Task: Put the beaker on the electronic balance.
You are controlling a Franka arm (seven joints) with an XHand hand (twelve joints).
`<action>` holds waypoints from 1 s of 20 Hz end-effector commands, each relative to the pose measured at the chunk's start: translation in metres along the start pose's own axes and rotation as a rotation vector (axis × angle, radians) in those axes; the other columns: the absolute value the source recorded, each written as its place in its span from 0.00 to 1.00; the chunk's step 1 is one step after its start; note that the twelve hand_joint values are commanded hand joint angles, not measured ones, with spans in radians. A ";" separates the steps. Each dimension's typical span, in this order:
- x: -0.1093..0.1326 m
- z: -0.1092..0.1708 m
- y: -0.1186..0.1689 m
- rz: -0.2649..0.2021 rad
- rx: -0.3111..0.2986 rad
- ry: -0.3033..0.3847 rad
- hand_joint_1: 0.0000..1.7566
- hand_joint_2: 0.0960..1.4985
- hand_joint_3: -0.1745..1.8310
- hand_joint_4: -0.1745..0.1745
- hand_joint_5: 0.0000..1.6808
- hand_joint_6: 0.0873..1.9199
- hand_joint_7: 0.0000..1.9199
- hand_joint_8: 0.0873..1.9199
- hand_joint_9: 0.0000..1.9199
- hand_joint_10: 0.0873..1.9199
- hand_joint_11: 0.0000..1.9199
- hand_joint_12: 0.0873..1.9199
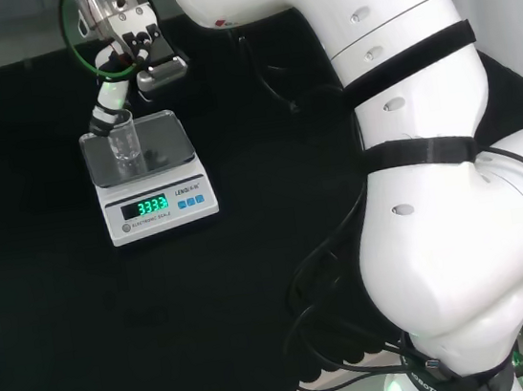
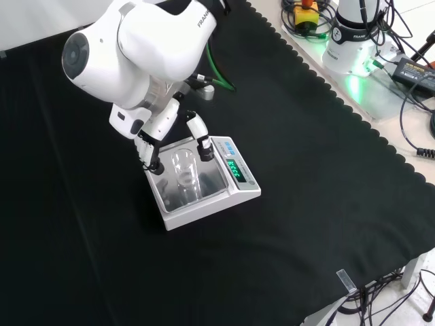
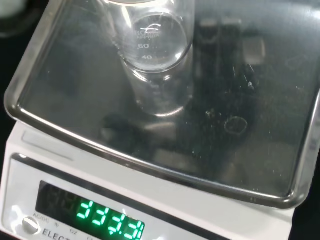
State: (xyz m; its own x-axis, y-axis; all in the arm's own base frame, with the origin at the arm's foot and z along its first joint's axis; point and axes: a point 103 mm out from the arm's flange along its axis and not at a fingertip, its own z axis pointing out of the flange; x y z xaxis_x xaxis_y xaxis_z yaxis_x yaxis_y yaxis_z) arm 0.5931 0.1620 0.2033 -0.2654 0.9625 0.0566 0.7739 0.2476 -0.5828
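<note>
Front view: robot hand [image 2: 163,129] fingers straddle upright beaker [image 2: 184,171].

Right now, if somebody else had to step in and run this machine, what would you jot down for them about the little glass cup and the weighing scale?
Hand: over the balance, fingers on either side of the beaker near its rim; whether they touch the glass cannot be told.
Beaker: clear glass, upright on the steel pan of the electronic balance, toward the pan's left in the head view. It looks empty.
Balance: on the black cloth, display lit, so it seems to register the beaker.
Done: beaker set on the pan.
Left: probably just open the hand fully and lift it straight up without tipping the beaker.
</note>
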 end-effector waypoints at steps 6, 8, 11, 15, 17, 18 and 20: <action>-0.011 -0.019 -0.030 -0.027 -0.098 0.060 0.18 0.32 0.11 0.33 0.12 0.09 0.01 0.29 0.01 0.27 0.02 0.79; -0.020 -0.028 -0.046 -0.004 -0.173 0.054 0.17 0.33 0.10 0.33 0.12 0.04 0.00 0.28 0.00 0.23 0.00 0.78; -0.035 -0.037 -0.072 0.032 -0.221 0.035 0.18 0.37 0.10 0.33 0.17 0.01 0.03 0.35 0.00 0.32 0.01 0.81; -0.050 -0.037 -0.108 0.068 -0.223 0.027 0.21 0.39 0.10 0.33 0.20 0.00 0.05 0.38 0.00 0.40 0.04 0.81; -0.057 -0.033 -0.124 0.085 -0.223 0.027 0.23 0.40 0.10 0.33 0.21 0.00 0.06 0.39 0.00 0.42 0.06 0.80; -0.059 -0.031 -0.131 0.092 -0.222 0.029 0.24 0.41 0.10 0.33 0.21 0.00 0.07 0.39 0.00 0.43 0.07 0.80; -0.062 -0.025 -0.147 0.102 -0.228 0.030 0.25 0.42 0.11 0.32 0.22 0.00 0.07 0.39 0.00 0.45 0.09 0.79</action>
State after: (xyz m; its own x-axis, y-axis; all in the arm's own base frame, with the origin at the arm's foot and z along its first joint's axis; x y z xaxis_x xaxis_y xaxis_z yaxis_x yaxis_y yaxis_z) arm 0.5593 0.1216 0.2698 -0.2364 0.9699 0.0591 0.8455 0.2353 -0.4794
